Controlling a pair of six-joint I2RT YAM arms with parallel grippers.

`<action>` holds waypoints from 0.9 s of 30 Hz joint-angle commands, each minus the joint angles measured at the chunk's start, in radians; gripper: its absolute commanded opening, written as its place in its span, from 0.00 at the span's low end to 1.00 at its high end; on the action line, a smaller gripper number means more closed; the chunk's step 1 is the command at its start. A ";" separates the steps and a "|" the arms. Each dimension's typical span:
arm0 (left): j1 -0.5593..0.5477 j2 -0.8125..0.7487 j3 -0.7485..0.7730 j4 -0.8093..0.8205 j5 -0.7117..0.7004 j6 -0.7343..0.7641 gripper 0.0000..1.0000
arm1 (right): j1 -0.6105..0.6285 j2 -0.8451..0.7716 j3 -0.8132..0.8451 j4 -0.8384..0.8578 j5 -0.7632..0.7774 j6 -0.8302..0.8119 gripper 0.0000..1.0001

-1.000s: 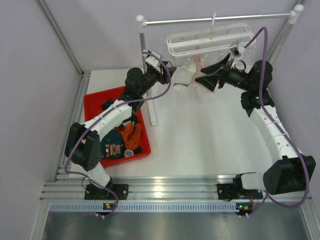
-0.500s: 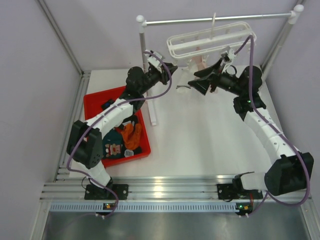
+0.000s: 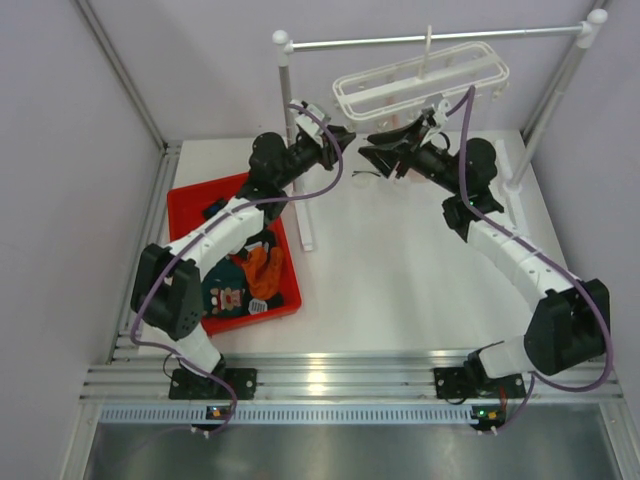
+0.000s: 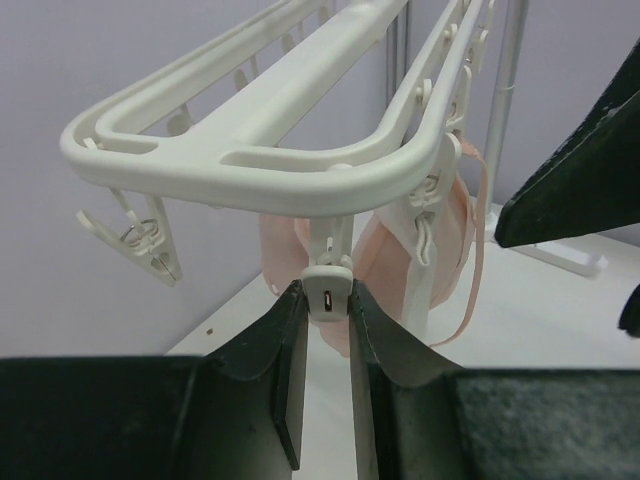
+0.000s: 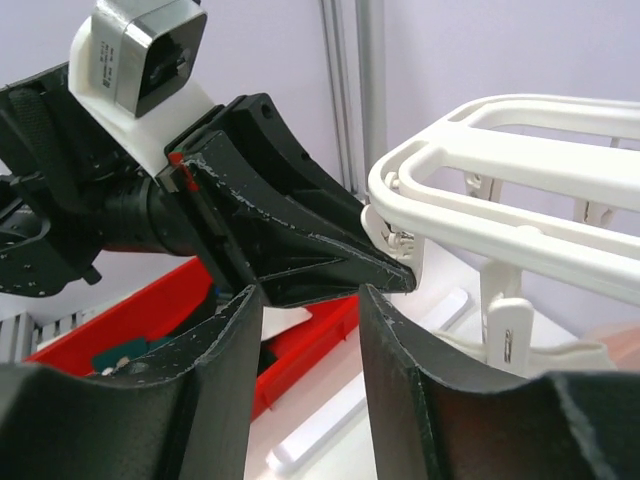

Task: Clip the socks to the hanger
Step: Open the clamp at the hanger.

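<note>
The white grid hanger (image 3: pixel 420 85) hangs by its hook from the rail and also shows in the left wrist view (image 4: pixel 250 150) and the right wrist view (image 5: pixel 520 150). My left gripper (image 3: pixel 345 135) is shut on a small white clip (image 4: pixel 328 285) under the hanger's near end. A pale pink sock (image 4: pixel 450 240) hangs from a clip just behind it. My right gripper (image 3: pixel 368 152) is open and empty, its jaws standing right at the left gripper's fingertips (image 5: pixel 380 272). An orange sock (image 3: pixel 265 268) and a teal sock with a face (image 3: pixel 228 297) lie in the red bin.
The red bin (image 3: pixel 185 200) sits at the left by the left arm. The metal rail (image 3: pixel 430 40) spans the back on white posts, one post (image 3: pixel 295 170) standing just left of both grippers, the other (image 3: pixel 560 70) at the right.
My right gripper has swung left from under the hanger's middle to the left gripper's tips. The hanger has tilted slightly. The left gripper has closed on the clip.
</note>
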 commanded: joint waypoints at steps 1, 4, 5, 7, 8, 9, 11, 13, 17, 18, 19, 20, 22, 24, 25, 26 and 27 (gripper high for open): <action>0.004 -0.066 0.012 0.022 0.031 0.019 0.11 | 0.039 0.026 -0.008 0.174 0.058 -0.057 0.42; 0.004 -0.070 0.014 0.010 0.031 0.022 0.10 | 0.051 0.043 -0.003 0.186 0.072 -0.069 0.46; 0.004 -0.072 0.014 0.010 0.031 0.022 0.10 | 0.054 0.046 -0.003 0.191 0.077 -0.069 0.47; 0.002 -0.075 0.011 0.009 0.036 0.026 0.10 | 0.063 0.051 0.000 0.200 0.097 -0.078 0.48; 0.002 -0.078 0.009 0.009 0.042 0.031 0.11 | 0.066 0.052 0.001 0.205 0.104 -0.083 0.48; 0.002 -0.079 0.008 0.009 0.051 0.034 0.10 | 0.071 0.055 0.007 0.205 0.110 -0.083 0.48; 0.001 -0.083 0.003 0.007 0.059 0.045 0.11 | 0.079 0.062 0.015 0.214 0.118 -0.083 0.49; 0.001 -0.087 -0.003 0.002 0.063 0.048 0.10 | 0.083 0.063 0.015 0.226 0.120 -0.084 0.49; -0.003 -0.095 -0.023 -0.004 0.075 0.060 0.09 | 0.086 0.065 0.010 0.242 0.118 -0.086 0.48; -0.004 -0.098 -0.026 -0.002 0.080 0.063 0.09 | 0.089 0.068 0.009 0.245 0.117 -0.084 0.48; -0.006 -0.101 -0.032 -0.002 0.082 0.068 0.09 | 0.091 0.069 0.007 0.246 0.121 -0.088 0.48; -0.006 -0.101 -0.034 -0.002 0.083 0.071 0.09 | 0.091 0.071 0.006 0.255 0.126 -0.089 0.48; -0.006 -0.098 -0.035 -0.004 0.085 0.074 0.08 | 0.091 0.074 0.004 0.268 0.147 -0.089 0.48; -0.006 -0.099 -0.035 -0.004 0.089 0.077 0.08 | 0.091 0.080 0.004 0.275 0.155 -0.094 0.48; -0.006 -0.098 -0.035 -0.004 0.092 0.080 0.08 | 0.091 0.086 0.004 0.275 0.155 -0.098 0.48; -0.006 -0.098 -0.035 -0.004 0.097 0.080 0.08 | 0.091 0.091 0.003 0.275 0.155 -0.097 0.48; -0.006 -0.098 -0.034 -0.004 0.103 0.082 0.07 | 0.091 0.094 0.003 0.278 0.150 -0.098 0.48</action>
